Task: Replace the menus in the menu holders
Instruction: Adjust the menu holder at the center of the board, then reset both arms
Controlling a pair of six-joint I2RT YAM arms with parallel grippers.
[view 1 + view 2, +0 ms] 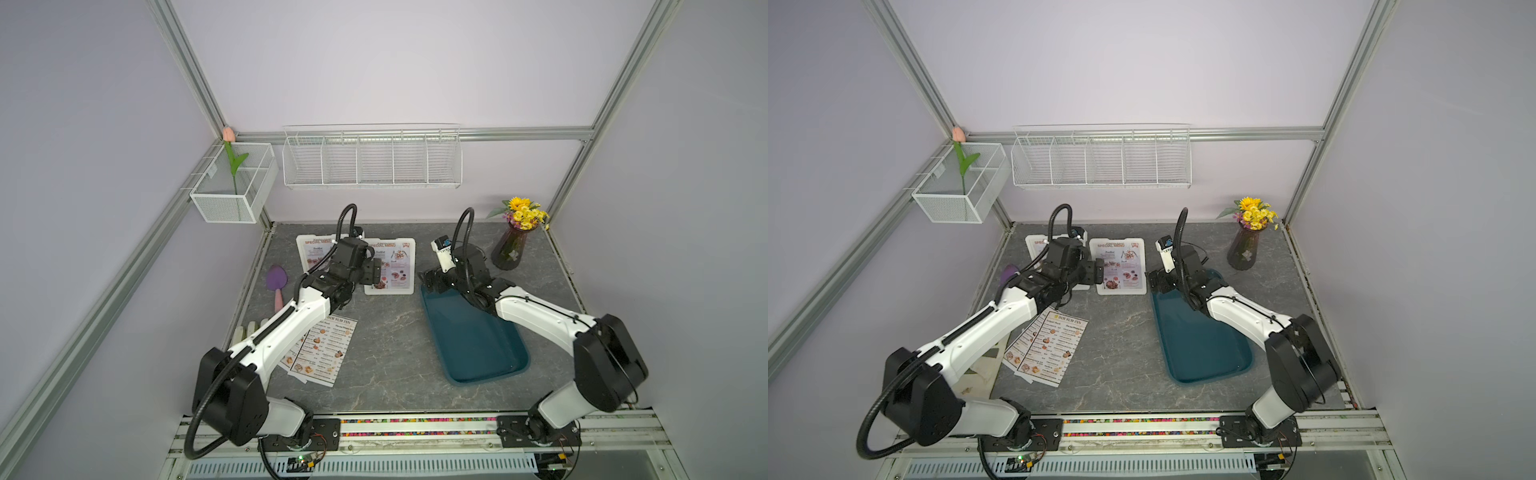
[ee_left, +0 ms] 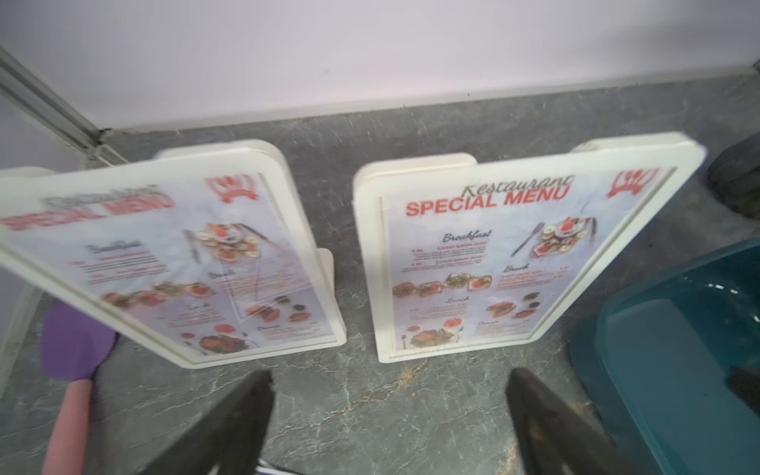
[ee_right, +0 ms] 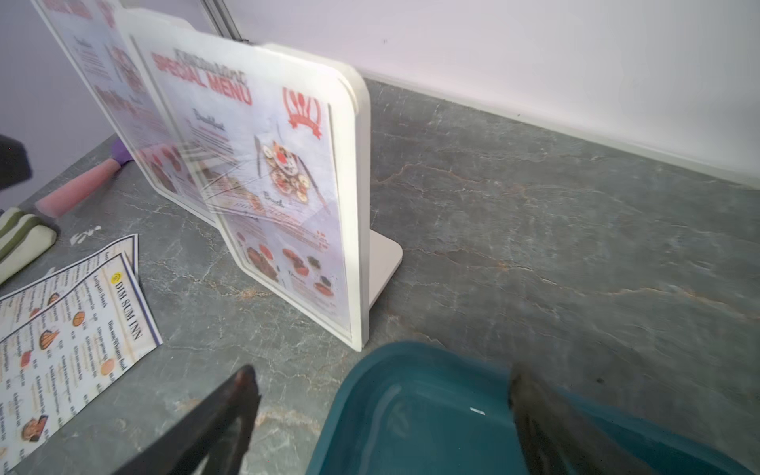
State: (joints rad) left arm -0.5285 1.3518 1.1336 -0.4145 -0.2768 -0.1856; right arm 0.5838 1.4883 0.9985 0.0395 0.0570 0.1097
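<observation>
- Two white menu holders (image 2: 411, 181) are stood upright, side by side, at the bench (image 3: 534, 226) rear; "Restaurant SPECIAL MENU" sheets (image 2: 514, 263) are read inside.
- Two "DIM SUM INN" sheets (image 3: 78, 329) are laid overlapped, flat on the bench.
- Left pincer (image 2: 388, 411) and right pincer (image 3: 382, 411) are seen released, empty.

Your left arm (image 1: 291, 328) and right arm (image 1: 536, 316) match: smooth white shells on the long links, marked with small dark dots, and bulky matte-black housings at the joints. A black ribbed hose (image 1: 347, 216) arcs off each wrist, thin red and orange wires show beside the black, screw-fastened base plates (image 1: 326, 430), and the right wrist carries a small white camera block (image 1: 441, 249) with a blue mark. In the wrist views your fingers (image 2: 242, 415) are flat, tapering black blades with scuffed tips.
</observation>
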